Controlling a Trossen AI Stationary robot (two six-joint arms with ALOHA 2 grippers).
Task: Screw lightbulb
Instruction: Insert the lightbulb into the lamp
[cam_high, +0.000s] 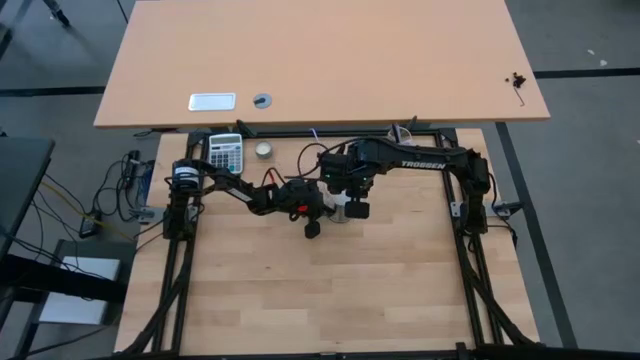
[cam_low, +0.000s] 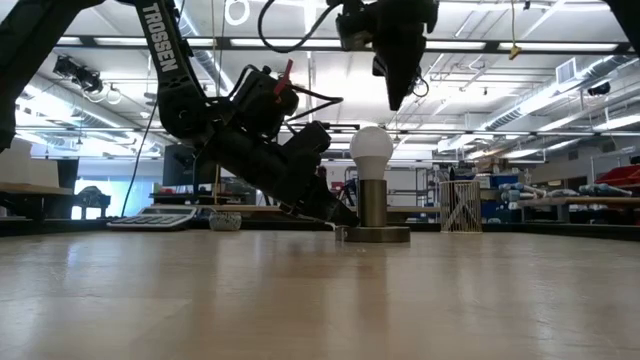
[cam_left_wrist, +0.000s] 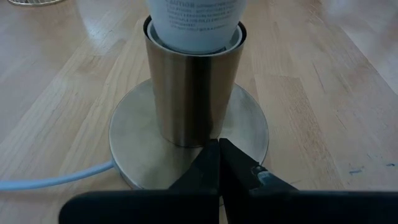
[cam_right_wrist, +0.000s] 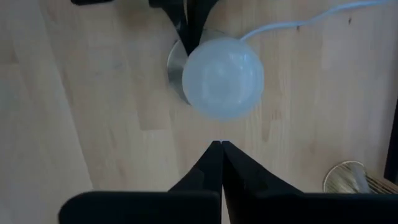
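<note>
The white lightbulb (cam_low: 372, 148) stands upright with its narrow end in the metal socket (cam_low: 373, 205), which rises from a round flat base (cam_low: 385, 236) on the wooden table. A thin white cord (cam_left_wrist: 56, 180) leaves the base. My left gripper (cam_left_wrist: 219, 144) is shut, slanting down with its tips on the base at the foot of the socket. My right gripper (cam_low: 395, 98) is shut and points straight down, hanging clear above the bulb and slightly to its side. In the right wrist view the globe (cam_right_wrist: 222, 78) shows beyond the shut fingertips (cam_right_wrist: 211, 155). My left gripper presses its shut fingertips down on the top face of the round base (cam_left_wrist: 186, 158), close to the foot of the socket tube. The fingers come slanting down from the table's left. The base lies flat on the table.
A calculator (cam_high: 226, 152) and a small round pale tin (cam_high: 263, 150) lie at the table's far left. A larger pale desk (cam_high: 320, 60) stands beyond the far edge. The near half of the wooden table (cam_high: 320, 290) is bare.
</note>
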